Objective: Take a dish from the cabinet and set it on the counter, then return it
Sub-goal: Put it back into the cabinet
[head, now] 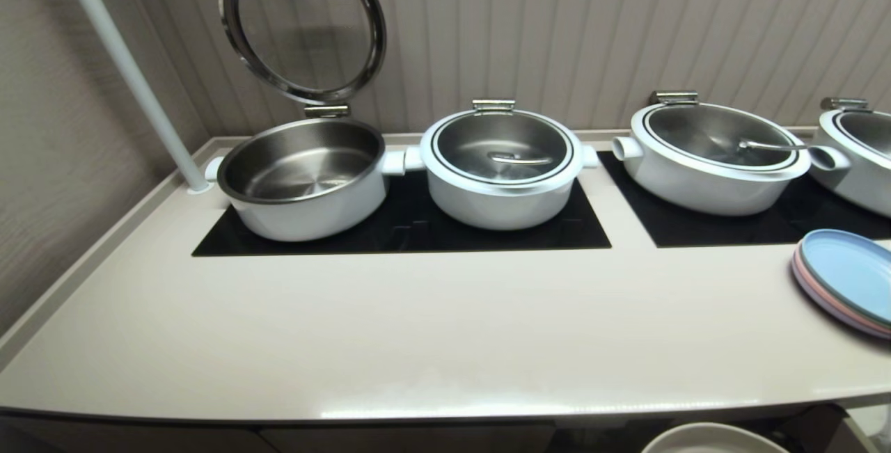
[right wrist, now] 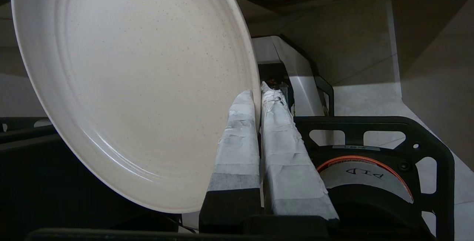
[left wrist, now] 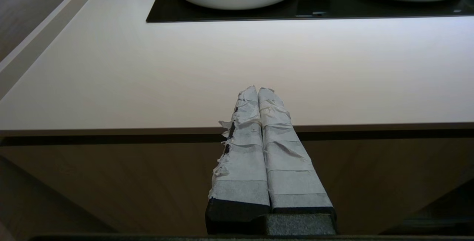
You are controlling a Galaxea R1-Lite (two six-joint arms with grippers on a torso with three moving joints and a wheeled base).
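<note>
The cream-white dish is held roughly level, open side up, in the right wrist view. My right gripper is shut on its rim, one taped finger on each face. In the head view only the dish's upper rim peeks out below the counter's front edge, toward the right; the gripper itself is hidden there. My left gripper is shut and empty, parked level with the counter edge and pointing at it. Of the cabinet, a plain brown front shows under the counter, and an open, dark part at the right by the dish.
Several white pots stand on black glass panels; the leftmost pot has its lid raised. Stacked blue and pink plates sit at the counter's right end. A white pole rises at the back left. My base is below the dish.
</note>
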